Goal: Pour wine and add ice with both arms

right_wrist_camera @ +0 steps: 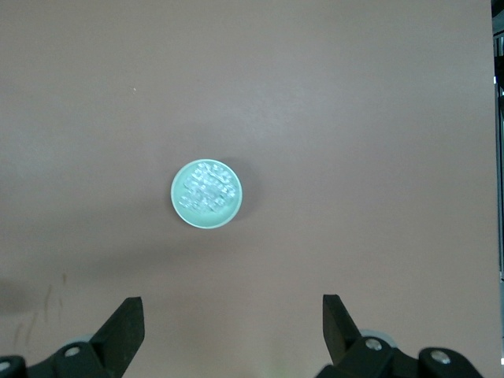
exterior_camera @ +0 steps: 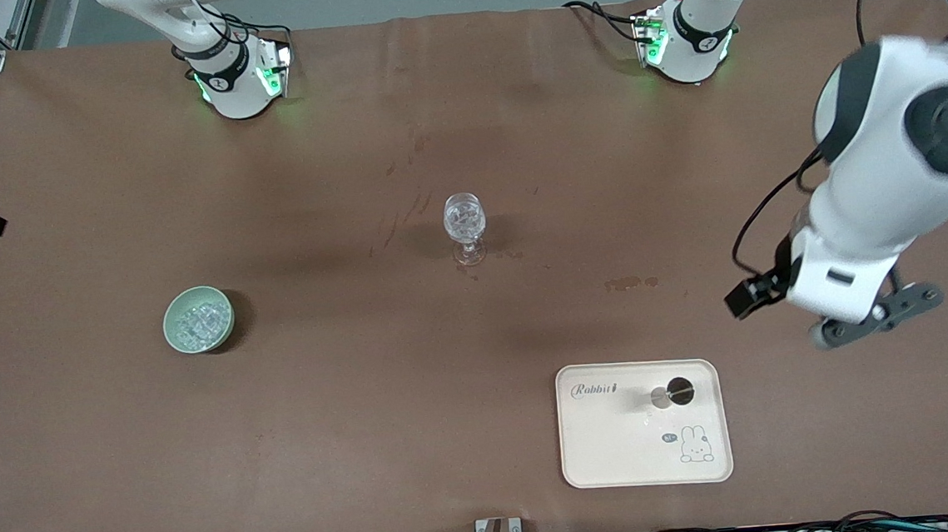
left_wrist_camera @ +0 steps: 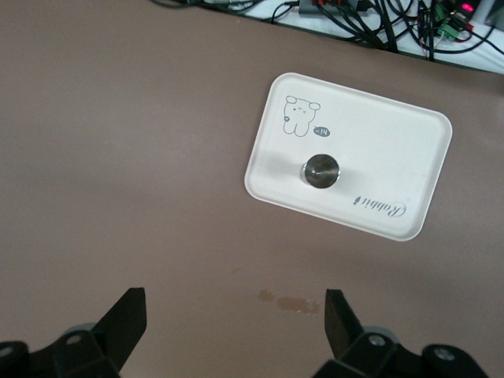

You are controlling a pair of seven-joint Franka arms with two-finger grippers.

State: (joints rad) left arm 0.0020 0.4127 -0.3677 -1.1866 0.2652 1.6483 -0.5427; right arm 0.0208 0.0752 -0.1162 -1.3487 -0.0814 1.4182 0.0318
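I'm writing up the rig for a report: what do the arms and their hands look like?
Both arms are white, rounded and jointed, with dark grey caps, black joint bands and loose black cables; green lights glow at the bases. The left hand and right hand each have two black, wedge-shaped fingers.

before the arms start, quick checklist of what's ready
1. Clear stemmed glass upright mid-table: ok.
2. Ice in the pale green bowl: ok.
3. Left pincer open, holding nothing, above bare brown table beside the cream rabbit tray: ok.
4. Right pincer open, high over the table, bowl in its view: ok.
5. Small round metal-topped thing on the tray, whether it holds wine: cannot tell.
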